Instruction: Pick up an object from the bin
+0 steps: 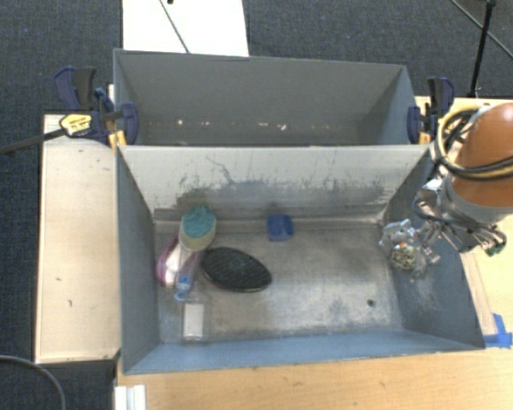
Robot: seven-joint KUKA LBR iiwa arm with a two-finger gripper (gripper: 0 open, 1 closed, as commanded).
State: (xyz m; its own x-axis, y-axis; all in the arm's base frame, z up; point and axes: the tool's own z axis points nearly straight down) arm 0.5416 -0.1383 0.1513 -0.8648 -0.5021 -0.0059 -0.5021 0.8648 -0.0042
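My gripper (pixel 406 248) hangs at the right side of the bin, over the foot of the sloping right wall. A small speckled yellowish patch shows at its tip; whether that is a held thing or part of the gripper is not clear. The nearest loose thing is a small blue block (pixel 280 226) by the back wall, well to the gripper's left. A black oval brush (pixel 235 270) lies flat on the floor further left.
At the left wall lie a teal round-headed thing (pixel 197 225), a pink and purple thing (pixel 167 263), a small blue piece (pixel 184 289) and a pale block (pixel 192 321). The arm with its orange cover stands over the bin's right rim.
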